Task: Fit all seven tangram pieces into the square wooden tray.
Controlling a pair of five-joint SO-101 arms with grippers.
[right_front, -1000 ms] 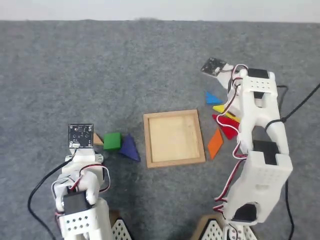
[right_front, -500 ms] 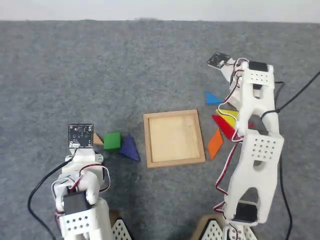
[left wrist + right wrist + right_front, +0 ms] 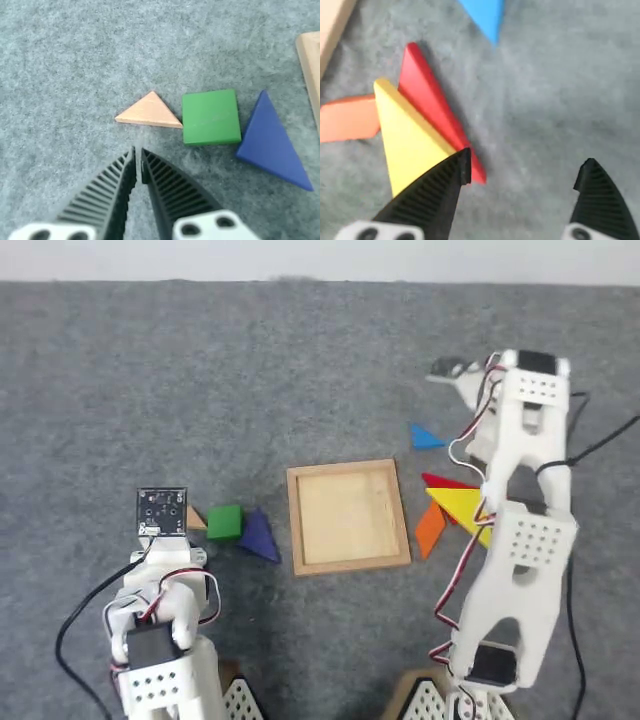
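The right arm has stretched farther out, with the right gripper point(image 3: 527, 167) wide open over the yellow triangle point(image 3: 407, 145) and red triangle point(image 3: 427, 97); nearer, the left gripper point(image 3: 138, 152) is closed on nothing beside the tan triangle point(image 3: 148, 111), the wooden tray point(image 3: 345, 469) holds no piece, all seven wait on the grey carpet point(image 3: 200, 370), a pale wall point(image 3: 300, 260) beyond

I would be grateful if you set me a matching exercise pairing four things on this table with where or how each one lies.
Things
1. green square wooden block
2. light blue wooden triangle
3. yellow wooden triangle
4. square wooden tray

Places or states
A. holds no pieces
B. touching the red wooden triangle
C. between the tan wooden triangle and the dark blue wooden triangle
D. lying by itself, apart from the other pieces

Pairs: 1-C, 2-D, 3-B, 4-A.
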